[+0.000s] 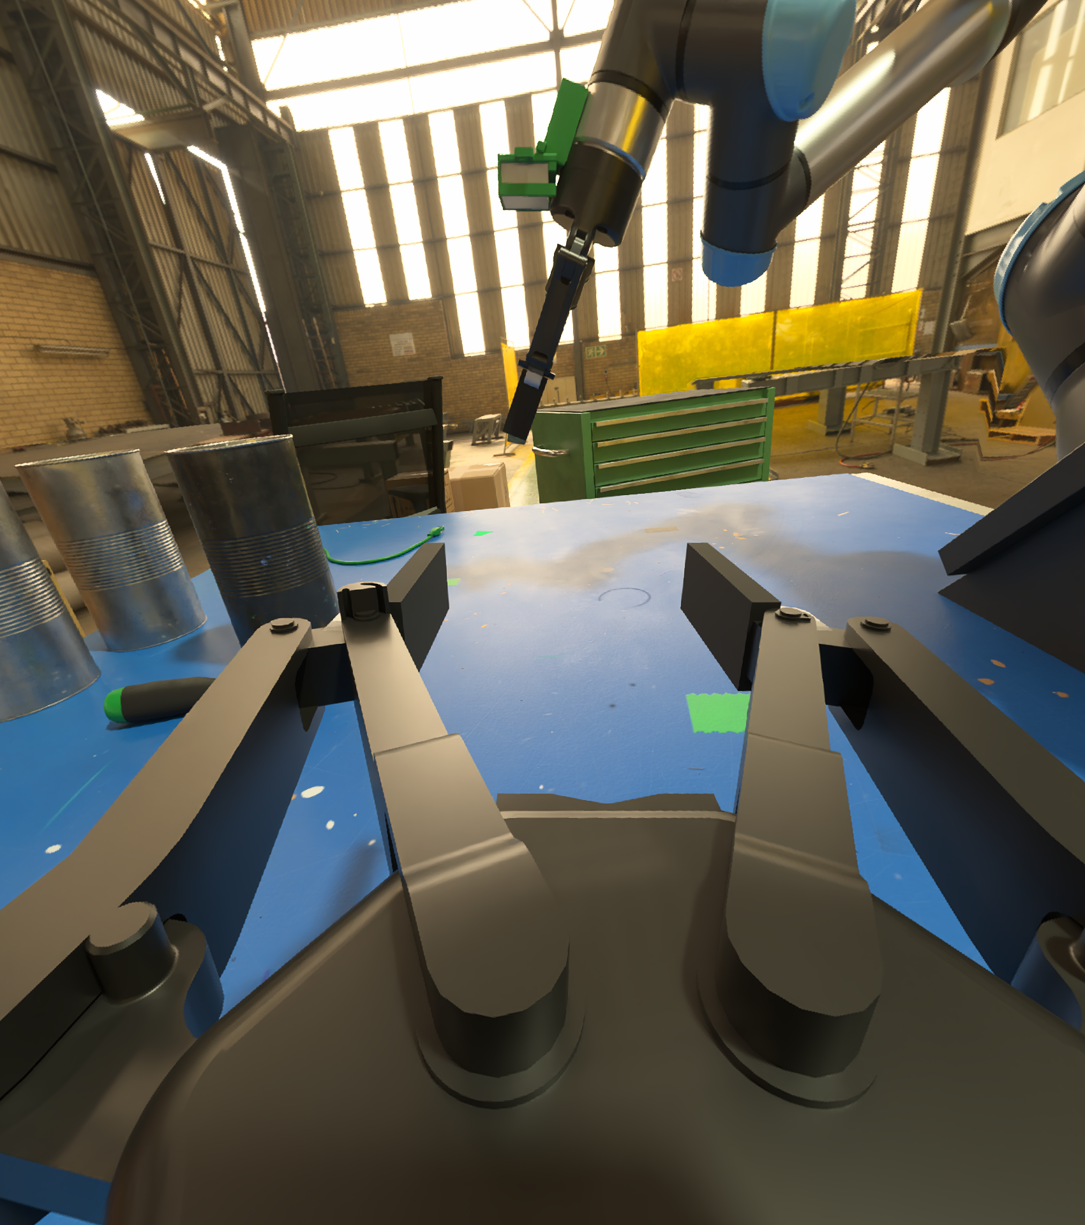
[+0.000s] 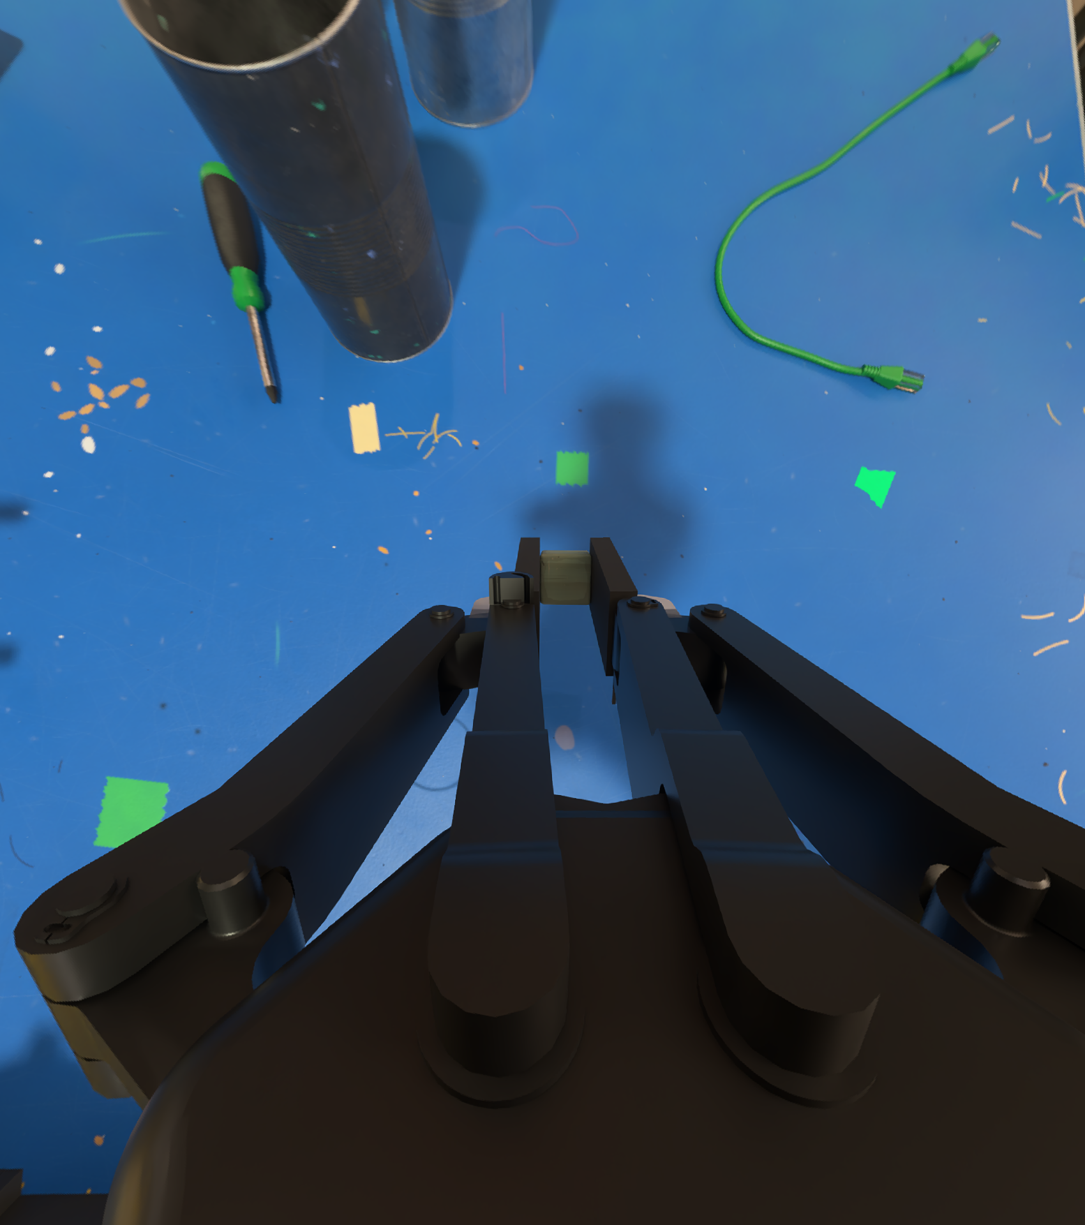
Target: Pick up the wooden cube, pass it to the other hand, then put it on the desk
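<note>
- Wooden cube [image 2: 565,577] sits pinched between the two pads of the right gripper [image 2: 565,571], held up over the blue desk [image 2: 792,596] with its shadow falling on the surface at about 12 o'clock from the fingertips.
- It looks small, stiff and light (a guess from its size against the pads), so a modest squeeze should keep it; smooth flat faces could slip if the grip is off-centre.
- Best hold for the receiving hand, as I judge it: the two free faces not covered by the pads, taken squarely.
- In the left wrist view the right gripper [image 1: 530,391] hangs from its arm at 12 o'clock, seen edge-on, with a pale bit between the fingers that may be the cube.
- The left gripper [image 1: 565,606] stands wide apart and empty, low over the desk [image 1: 560,696].
- Around on the desk in the right wrist view: a metal cylinder [image 2: 314,199] at 11 o'clock, a screwdriver [image 2: 241,272] beside it, a green cable [image 2: 759,219] at 1 o'clock, and green tape patches [image 2: 572,468].
</note>
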Action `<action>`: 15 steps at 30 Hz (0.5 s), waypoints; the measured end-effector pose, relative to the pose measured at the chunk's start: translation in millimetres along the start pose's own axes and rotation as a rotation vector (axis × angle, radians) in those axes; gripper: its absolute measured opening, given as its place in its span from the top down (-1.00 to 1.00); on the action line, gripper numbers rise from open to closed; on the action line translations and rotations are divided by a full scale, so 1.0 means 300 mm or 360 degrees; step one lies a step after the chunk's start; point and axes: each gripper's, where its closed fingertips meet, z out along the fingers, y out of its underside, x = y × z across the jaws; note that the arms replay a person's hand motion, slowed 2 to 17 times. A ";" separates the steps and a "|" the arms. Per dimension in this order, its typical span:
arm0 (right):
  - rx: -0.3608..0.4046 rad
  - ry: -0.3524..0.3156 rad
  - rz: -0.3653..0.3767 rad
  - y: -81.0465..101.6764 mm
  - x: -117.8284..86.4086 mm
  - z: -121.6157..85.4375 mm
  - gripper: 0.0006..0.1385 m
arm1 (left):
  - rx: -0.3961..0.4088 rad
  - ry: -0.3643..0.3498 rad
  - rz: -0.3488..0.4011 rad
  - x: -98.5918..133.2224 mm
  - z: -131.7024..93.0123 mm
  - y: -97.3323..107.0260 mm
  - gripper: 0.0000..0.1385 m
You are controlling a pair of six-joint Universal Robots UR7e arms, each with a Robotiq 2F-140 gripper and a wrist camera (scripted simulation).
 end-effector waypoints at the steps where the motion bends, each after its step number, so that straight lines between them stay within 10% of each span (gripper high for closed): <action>1: -0.0020 0.0004 0.0013 0.003 0.013 0.011 0.72 | -0.0001 -0.0001 0.0000 0.000 0.001 0.001 -0.34; 15: -0.0288 0.0041 0.0110 0.049 0.124 0.172 0.72 | -0.0048 -0.0017 -0.0009 -0.004 0.015 0.028 -0.34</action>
